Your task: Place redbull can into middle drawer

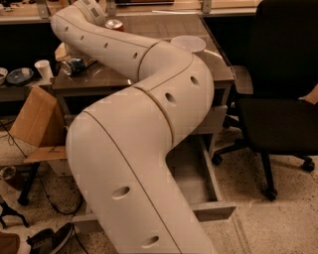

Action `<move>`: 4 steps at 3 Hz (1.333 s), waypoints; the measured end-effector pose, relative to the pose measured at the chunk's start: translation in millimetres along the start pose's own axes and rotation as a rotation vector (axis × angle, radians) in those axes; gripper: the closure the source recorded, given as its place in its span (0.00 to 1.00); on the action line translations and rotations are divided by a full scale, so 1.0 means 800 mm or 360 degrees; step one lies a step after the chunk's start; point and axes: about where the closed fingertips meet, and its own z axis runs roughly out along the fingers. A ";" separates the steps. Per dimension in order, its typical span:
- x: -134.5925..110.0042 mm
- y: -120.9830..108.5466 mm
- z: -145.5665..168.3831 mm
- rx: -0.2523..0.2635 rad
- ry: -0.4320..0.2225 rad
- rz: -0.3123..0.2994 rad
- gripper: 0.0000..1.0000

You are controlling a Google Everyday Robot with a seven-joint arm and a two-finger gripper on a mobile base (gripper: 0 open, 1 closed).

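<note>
**A:** Where did the redbull can lie against the gripper?

**B:** The redbull can (74, 65) lay on its side on the counter (154, 27), near the left edge and just beside the white arm (149, 149). The gripper (95, 8) was right at the can. 1 red can (114, 24) stood just beside the arm.

**A:** Was the gripper holding anything?

**B:** I could not tell. It ran into the top edge of the view, and its state did not show.

**A:** And the containers?

**B:** The middle drawer (212, 171) was pulled open below the counter's front edge. The part of its inside that showed was plain grey. 1 pale round bowl (188, 43) sat toward the far right corner, and I could not make out what it held.

**A:** What was hidden or cut off?

**B:** The arm crossed from the front edge to the far left corner. It covered the drawer's left side and much of the counter's middle. The can's markings were too dim to read. 1 black chair (283, 74) off the right edge was cut by the frame, and 1 cardboard box (37, 119) leaned below the left edge.
</note>
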 end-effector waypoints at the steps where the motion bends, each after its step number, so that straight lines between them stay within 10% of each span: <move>1: 0.000 -0.001 0.000 0.0001 0.0000 0.0000 0.40; 4: -0.002 -0.002 -0.004 0.0006 -0.0002 -0.0005 1.00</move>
